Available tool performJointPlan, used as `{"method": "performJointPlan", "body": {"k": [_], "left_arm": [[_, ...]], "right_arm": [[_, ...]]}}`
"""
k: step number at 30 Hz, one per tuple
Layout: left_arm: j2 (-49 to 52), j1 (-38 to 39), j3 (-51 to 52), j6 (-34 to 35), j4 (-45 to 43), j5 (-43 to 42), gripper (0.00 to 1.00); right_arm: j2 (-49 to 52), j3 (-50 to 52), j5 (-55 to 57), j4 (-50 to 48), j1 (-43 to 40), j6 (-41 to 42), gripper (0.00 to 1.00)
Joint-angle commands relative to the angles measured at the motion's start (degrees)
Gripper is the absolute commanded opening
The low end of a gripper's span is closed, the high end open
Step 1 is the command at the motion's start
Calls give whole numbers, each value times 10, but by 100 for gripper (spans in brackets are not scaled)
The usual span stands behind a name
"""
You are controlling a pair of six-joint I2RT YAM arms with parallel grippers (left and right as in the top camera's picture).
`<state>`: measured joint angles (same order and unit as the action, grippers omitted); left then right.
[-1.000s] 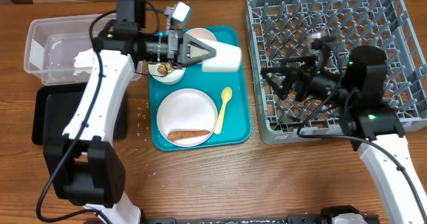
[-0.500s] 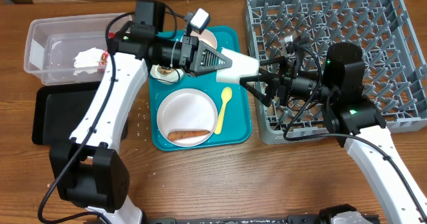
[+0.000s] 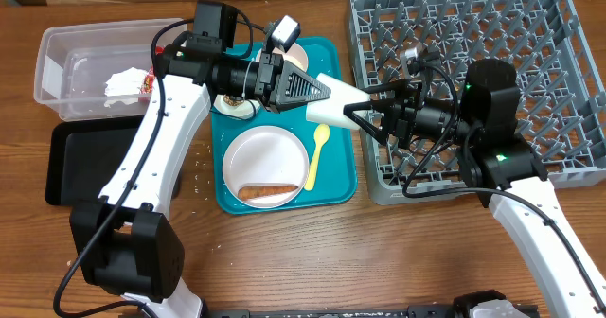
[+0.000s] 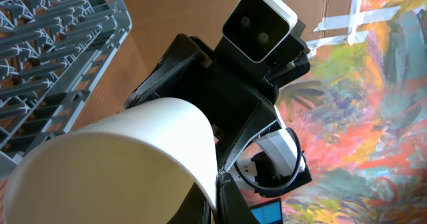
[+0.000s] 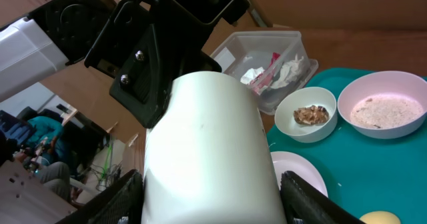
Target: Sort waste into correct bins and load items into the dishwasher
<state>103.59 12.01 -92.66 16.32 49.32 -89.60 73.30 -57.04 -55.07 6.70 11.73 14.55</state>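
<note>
My left gripper (image 3: 317, 90) is shut on the rim of the small white cup (image 3: 343, 93) and holds it on its side above the teal tray's right part. My right gripper (image 3: 365, 119) is closed on the cup, one finger on each side. The left wrist view shows the cup's rim (image 4: 167, 117) pinched in the left gripper (image 4: 217, 191). On the tray lie the white plate (image 3: 260, 152) with the sausage stick (image 3: 268, 192), the yellow spoon (image 3: 317, 153), a bowl with the brown lump (image 3: 232, 104) and a bowl with rice (image 5: 381, 104). The napkin (image 3: 121, 83) and red wrapper (image 3: 147, 83) lie in the clear tub (image 3: 66, 48).
The grey dish rack (image 3: 492, 15) stands at the right behind my right arm. The black tray (image 3: 80, 167) lies at the left, in front of the tub. The teal tray (image 3: 336, 181) sits in the middle. A few white grains lie on the wood beside it.
My left gripper carried the cup right. My right arm swung left from over the rack until its fingers grip the cup.
</note>
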Motion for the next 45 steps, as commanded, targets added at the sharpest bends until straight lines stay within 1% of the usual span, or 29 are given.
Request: {"method": "performJointPlan", "body": {"k": [1,5,7,8,9,11,17,18,21,22,25,27,29,30,32,33,34,35,36,38,39,41,43,44,45], "left_arm": [[-13,7,-14,18,-19,-10,4],[-13,8,-14,57,-60,-10,4],[-13,8,-14,62,-66,-10,5],[-13,8,-14,62,-66,-10,13],[-13,8,-14,59,-66,-10,17],[-13,7,-14,59,-67,-9,18],[-13,7,-14,60,-83,-9,18],[-13,7,-14,60,-83,-6,17],[-13,7,-14,60,-89,-2,5],[-13,7,-14,59,-89,-1,4],[-13,7,-14,53,-90,3,6],[-13,7,-14,38,-90,13,10],[-13,7,-14,20,-90,40,16],[-13,7,-14,13,-90,61,18],[-13,7,-14,5,-86,124,19],[-13,7,-14,3,-84,162,19],[-13,7,-14,-2,-80,204,19],[-13,7,-14,-3,-75,259,19],[-13,8,-14,-8,-69,308,19],[-13,16,-14,-16,-50,443,19],[-13,25,-14,-21,-42,534,23],[-13,38,-14,-42,-39,615,29],[-13,55,-14,-73,-44,687,38],[-13,65,-14,-105,-50,725,45],[-11,76,-14,-144,-56,762,50]], "right_arm": [[-5,-14,-21,-7,10,-6,53],[-5,-14,-22,-7,17,-8,49],[-5,-14,-22,-7,18,-8,47],[-5,-14,-22,-8,18,-8,42],[-5,-14,-23,-10,18,-8,40],[-5,-14,-23,-16,16,-8,38],[-5,-14,-23,-24,14,-5,36],[-5,-14,-23,-24,14,-3,36],[-5,-14,-23,-23,14,1,36],[-5,-14,-23,-23,14,1,36],[-5,-14,-23,-23,14,1,36],[-5,-14,-23,-23,14,1,36],[-5,-14,-23,-23,11,1,37],[-5,-14,-23,-23,8,3,44],[-5,-14,-23,-21,-2,5,57],[-6,-14,-23,-19,-9,5,66],[-7,-14,-22,-14,-18,5,72],[-7,-14,-22,-9,-26,5,76],[-9,-14,-20,-1,-37,5,79],[-11,-14,-20,17,-60,5,83],[-13,-15,-14,34,-77,5,85],[-16,-14,-5,57,-101,3,86],[-18,-14,10,79,-125,2,88],[-19,-14,18,95,-141,-5,89],[-20,-14,19,109,-153,-15,90]]}}
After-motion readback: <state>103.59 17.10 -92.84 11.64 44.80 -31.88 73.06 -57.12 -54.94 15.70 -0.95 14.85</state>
